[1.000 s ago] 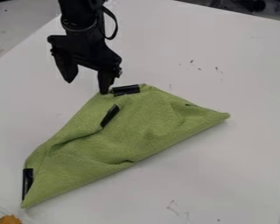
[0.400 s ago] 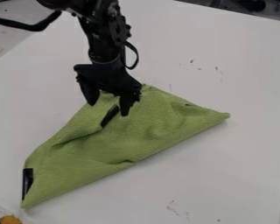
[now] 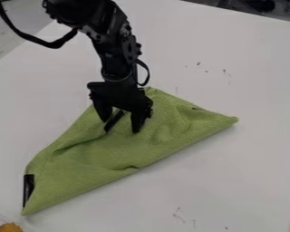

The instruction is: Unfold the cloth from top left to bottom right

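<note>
Spread hand (image 3: 120, 127) apparently over cloth (image 3: 111, 154).

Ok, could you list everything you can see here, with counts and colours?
Cloth: one, green, folded, on the table
Strips: two, black, one on the cloth's upper part, one at its lower-left edge
Table: one, white, under the cloth
Marks: several, dark, right half of the table
Roundish thing: one, orange, bottom-left corner
Dark things: count unclear, top-right edge
Arm: one, black, from the top
Gripper: one, black, over the cloth
</note>
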`<state>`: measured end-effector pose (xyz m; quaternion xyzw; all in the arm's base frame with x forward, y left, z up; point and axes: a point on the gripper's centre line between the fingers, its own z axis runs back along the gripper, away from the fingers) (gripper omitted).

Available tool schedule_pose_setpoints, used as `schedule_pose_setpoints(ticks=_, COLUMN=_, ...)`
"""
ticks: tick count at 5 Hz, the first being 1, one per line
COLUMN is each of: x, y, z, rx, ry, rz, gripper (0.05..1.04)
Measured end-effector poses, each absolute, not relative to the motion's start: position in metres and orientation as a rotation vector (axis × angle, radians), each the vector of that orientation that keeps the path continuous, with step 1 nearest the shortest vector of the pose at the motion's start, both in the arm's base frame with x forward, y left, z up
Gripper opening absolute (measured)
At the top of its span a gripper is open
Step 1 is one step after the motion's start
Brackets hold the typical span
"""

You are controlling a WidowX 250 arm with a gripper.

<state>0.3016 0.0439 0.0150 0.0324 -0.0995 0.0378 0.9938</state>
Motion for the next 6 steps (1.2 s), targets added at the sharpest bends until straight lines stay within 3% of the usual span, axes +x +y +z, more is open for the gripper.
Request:
schedule_pose_setpoints(ticks=2, x=0.305, y=0.050, z=0.015, rx=0.068, ry=-0.178, rz=0.053, gripper=0.359)
schedule_pose_setpoints(ticks=3, x=0.305, y=0.052, z=0.016, rx=0.073, ry=-0.168, rz=0.062, gripper=0.151)
schedule_pose_setpoints(ticks=4, x=0.304, y=0.053, z=0.016, rx=0.083, ry=-0.164, rz=0.070, gripper=0.062)
schedule_pose_setpoints(ticks=6, x=0.295, y=0.009, z=0.070, rx=0.135, ry=-0.189, rz=0.076, gripper=0.055)
